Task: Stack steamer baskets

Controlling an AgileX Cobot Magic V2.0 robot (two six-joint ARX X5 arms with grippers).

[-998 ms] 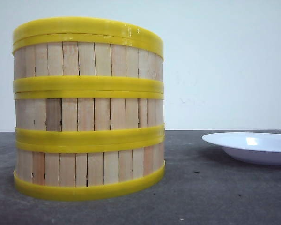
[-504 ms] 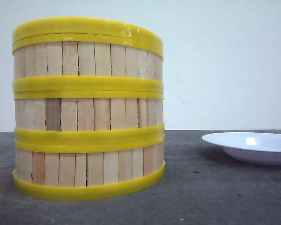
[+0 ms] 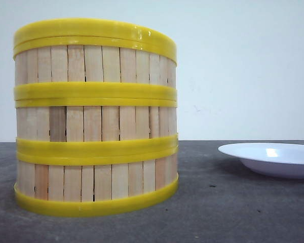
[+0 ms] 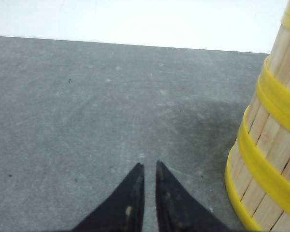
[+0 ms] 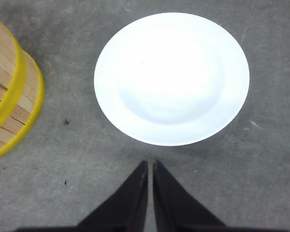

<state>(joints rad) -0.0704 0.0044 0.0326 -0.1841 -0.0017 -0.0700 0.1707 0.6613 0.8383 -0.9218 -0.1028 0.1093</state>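
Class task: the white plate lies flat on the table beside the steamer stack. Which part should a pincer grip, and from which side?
Grip the white plate by its thin raised rim, coming from above on the side away from the steamer baskets: it is shallow, and too wide to span.

Both grippers closed and empty, held low above the grey tabletop.

The left arm's black, tapered two-finger gripper (image 4: 149, 166) points forward and down, its fingertips drawn together with only a thin slit between them and nothing held. The right arm's matching black gripper (image 5: 150, 164) angles steeply downward, fingers likewise nearly touching, gripping nothing. Neither arm appears in the front view.
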